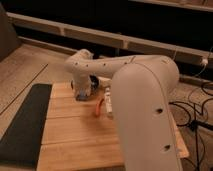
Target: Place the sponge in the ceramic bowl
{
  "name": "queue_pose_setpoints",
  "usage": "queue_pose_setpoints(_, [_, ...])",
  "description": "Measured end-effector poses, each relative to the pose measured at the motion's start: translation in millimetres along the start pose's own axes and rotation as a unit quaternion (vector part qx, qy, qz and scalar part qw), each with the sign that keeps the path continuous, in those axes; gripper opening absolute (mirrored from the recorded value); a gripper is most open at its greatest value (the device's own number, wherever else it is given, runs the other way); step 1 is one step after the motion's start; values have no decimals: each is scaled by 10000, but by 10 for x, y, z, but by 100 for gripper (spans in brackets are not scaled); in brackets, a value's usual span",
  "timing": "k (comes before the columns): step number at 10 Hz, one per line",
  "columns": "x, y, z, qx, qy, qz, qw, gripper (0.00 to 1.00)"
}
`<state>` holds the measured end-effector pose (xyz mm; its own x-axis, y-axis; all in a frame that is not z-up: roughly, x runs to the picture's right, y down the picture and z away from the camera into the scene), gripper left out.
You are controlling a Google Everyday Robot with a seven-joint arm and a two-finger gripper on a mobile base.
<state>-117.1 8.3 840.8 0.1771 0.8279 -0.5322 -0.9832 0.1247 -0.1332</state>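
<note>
My gripper (81, 93) hangs at the far left part of the wooden table (75, 137), at the end of the white arm that reaches in from the lower right. It is shut on the sponge (80, 96), which can't be made out, a little above the boards. The ceramic bowl (95, 80) can't be made out.
A thin orange-red tool (99, 106) and a white bottle (108, 98) lie just right of the gripper. A dark mat (24, 125) borders the table's left side. Cables (195, 112) trail on the floor at the right.
</note>
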Motion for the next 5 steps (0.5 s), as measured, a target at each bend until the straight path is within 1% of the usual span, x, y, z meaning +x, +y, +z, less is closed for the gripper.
queue_pose_setpoints(1, [-189, -119, -22, 177, -20, 25, 9998, 0])
queue_pose_setpoints(2, [-305, -175, -18, 284, -9, 17, 9996, 0])
queue_pose_setpoints(3, [-447, -212, 19, 363, 9, -26, 9993, 0])
queue_pose_setpoints(4, [-629, -233, 93, 410, 37, -112, 9991, 0])
queue_pose_setpoints(5, [-734, -232, 148, 427, 52, -195, 9989, 0])
